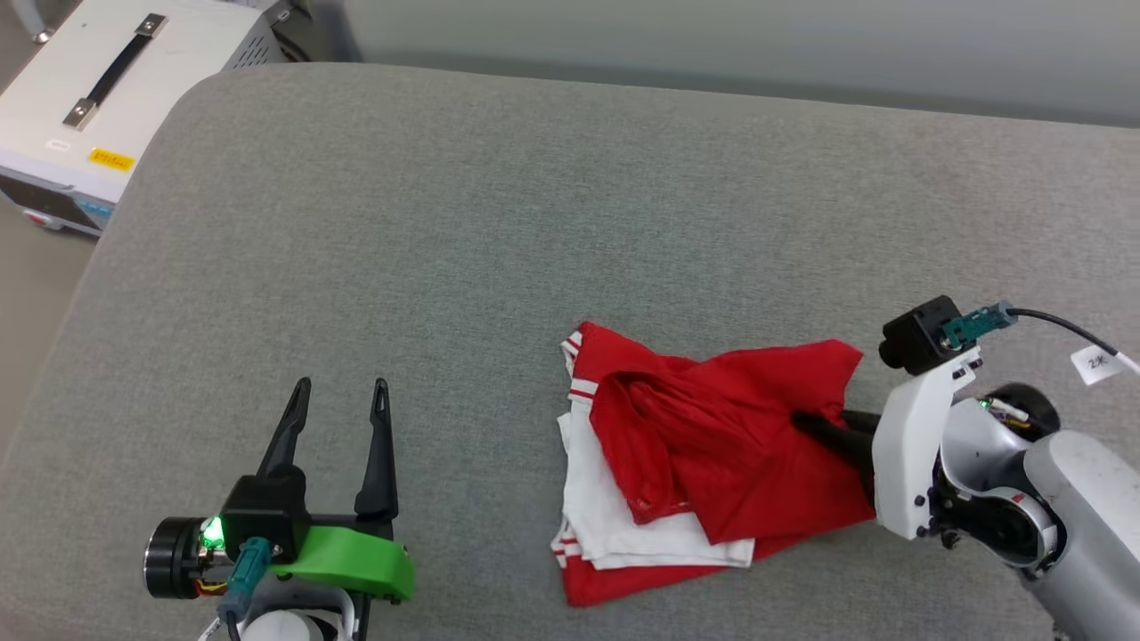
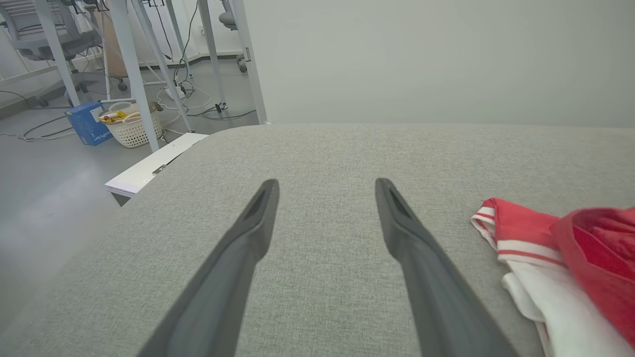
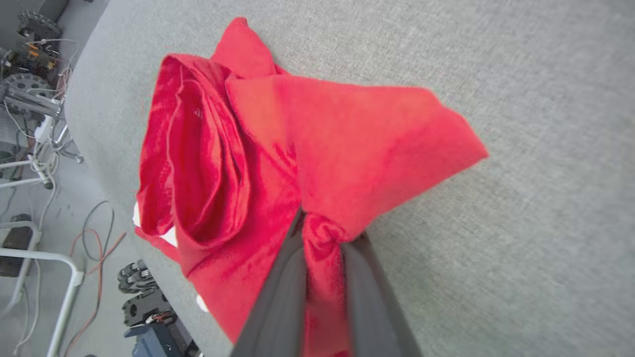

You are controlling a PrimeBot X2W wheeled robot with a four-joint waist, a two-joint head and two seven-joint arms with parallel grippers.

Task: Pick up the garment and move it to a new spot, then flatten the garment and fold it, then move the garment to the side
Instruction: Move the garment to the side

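- The right gripper (image 3: 325,235) is pinching the red garment (image 1: 704,445) at its 3 o'clock edge.
- The left gripper (image 1: 342,396) is standing wide and empty at the garment's 9 o'clock, over the grey cushion (image 1: 445,223).

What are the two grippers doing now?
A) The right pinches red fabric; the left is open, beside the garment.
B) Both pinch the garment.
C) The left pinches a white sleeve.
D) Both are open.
A: the right gripper has the garment bunched between its fingers; the left gripper stands open, apart from it.

Left tool (image 1: 343,385) — dark fingers (image 1: 381,454), green bracket (image 1: 356,556).
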